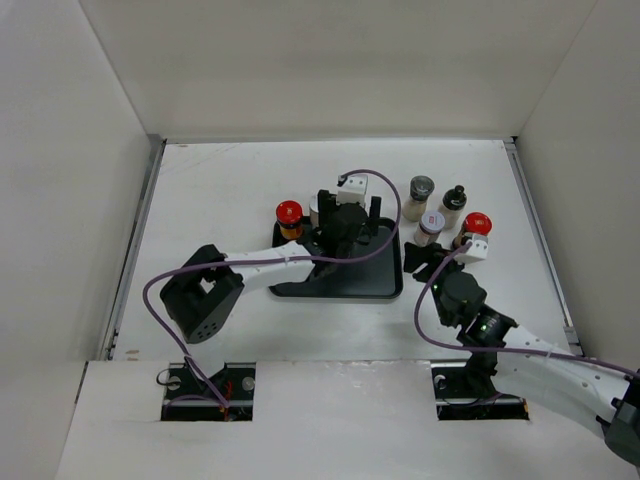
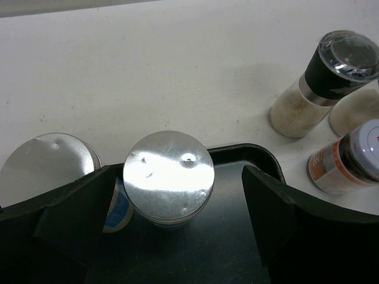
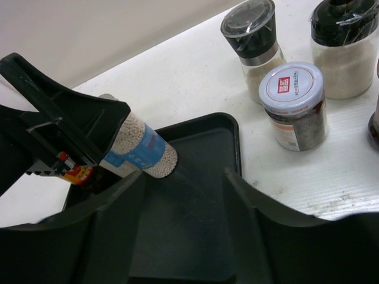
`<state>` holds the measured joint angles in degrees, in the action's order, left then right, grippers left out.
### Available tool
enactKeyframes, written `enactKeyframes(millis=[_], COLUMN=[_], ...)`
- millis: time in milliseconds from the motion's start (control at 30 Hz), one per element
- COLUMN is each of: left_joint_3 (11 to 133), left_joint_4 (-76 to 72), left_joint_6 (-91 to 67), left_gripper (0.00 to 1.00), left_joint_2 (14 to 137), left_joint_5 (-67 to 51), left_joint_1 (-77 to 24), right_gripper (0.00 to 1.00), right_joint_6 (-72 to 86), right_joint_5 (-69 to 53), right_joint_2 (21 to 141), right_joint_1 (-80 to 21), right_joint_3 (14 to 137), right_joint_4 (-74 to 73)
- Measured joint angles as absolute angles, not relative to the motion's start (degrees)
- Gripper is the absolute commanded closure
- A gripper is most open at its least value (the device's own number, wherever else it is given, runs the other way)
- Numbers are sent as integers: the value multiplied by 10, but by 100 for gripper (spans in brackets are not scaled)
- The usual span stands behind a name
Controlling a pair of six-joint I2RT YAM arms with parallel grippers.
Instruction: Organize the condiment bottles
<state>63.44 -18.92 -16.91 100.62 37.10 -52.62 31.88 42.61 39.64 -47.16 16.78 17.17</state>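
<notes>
My left gripper (image 2: 177, 180) is open over the back of the black tray (image 2: 237, 155). A silver-lidded jar with a blue band (image 2: 169, 174) stands between its fingers, close to the left finger (image 2: 77, 207) and well apart from the right one. A second silver lid (image 2: 47, 165) shows further left. In the right wrist view the banded jar (image 3: 139, 151) stands on the tray (image 3: 201, 142) under the left gripper. My right gripper (image 3: 183, 177) is open and empty, high by the tray's right edge. In the top view the left gripper (image 1: 350, 208) is over the tray and the right gripper (image 1: 425, 262) is at its right edge.
A red-capped bottle (image 1: 289, 218) stands at the tray's back left. Right of the tray on the table stand a grey-lidded grinder (image 1: 421, 195), a black-capped jar (image 1: 454, 205), a white-lidded jar (image 1: 431, 228) and another red-capped bottle (image 1: 476, 228). White walls enclose the table.
</notes>
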Motion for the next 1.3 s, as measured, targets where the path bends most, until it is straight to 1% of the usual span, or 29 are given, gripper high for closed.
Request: enactKeyframes(millis=[100,133,233,333,367,400,467,500,533,567,633,700,867,1000,1067,1167,1300], left_joint_3=[633,629,624,615,611,602,573,550,523,492,432,370,243,155,126,104,101], left_joint_4=[-200,-210,-250,-300,-314,-328,-352,-364,-378,-387,-399,-406,-409,-386,-371,-357,-353], left_joint_6=[-168,-168,-167,-167,-167,-168,-170,-170,-170,-170,-170,-172,-181,-199,-213,-235,-254], left_gripper=[11,10,10,11,14,20,39,46,50,51,52,51,47,45,44,41,40], left_joint_2=[992,982,942,897,883,867,829,807,783,755,701,639,501,403,379,384,421], left_joint_5=[369,367,354,338,335,332,328,327,327,328,334,348,408,458,474,484,473], left_joint_1=[-531,-532,-535,-537,-537,-538,-538,-537,-536,-535,-529,-516,-475,-445,-433,-421,-422], right_gripper=[57,59,64,64,62,59,54,50,45,38,28,22,17,9,5,0,0], right_joint_6=[317,316,317,318,318,319,320,320,321,321,318,313,303,287,270,243,227], right_joint_5=[426,426,427,427,427,428,434,437,440,443,447,447,446,460,477,499,502], right_joint_2=[389,388,388,390,390,390,390,390,391,395,412,438,505,535,546,571,609], right_joint_1=[-472,-472,-472,-472,-472,-472,-472,-470,-467,-461,-440,-419,-385,-350,-327,-273,-199], right_joint_3=[168,168,170,175,177,179,184,190,195,204,227,254,292,309,327,362,387], right_joint_4=[171,171,163,153,149,143,129,119,111,102,87,76,64,32,20,17,14])
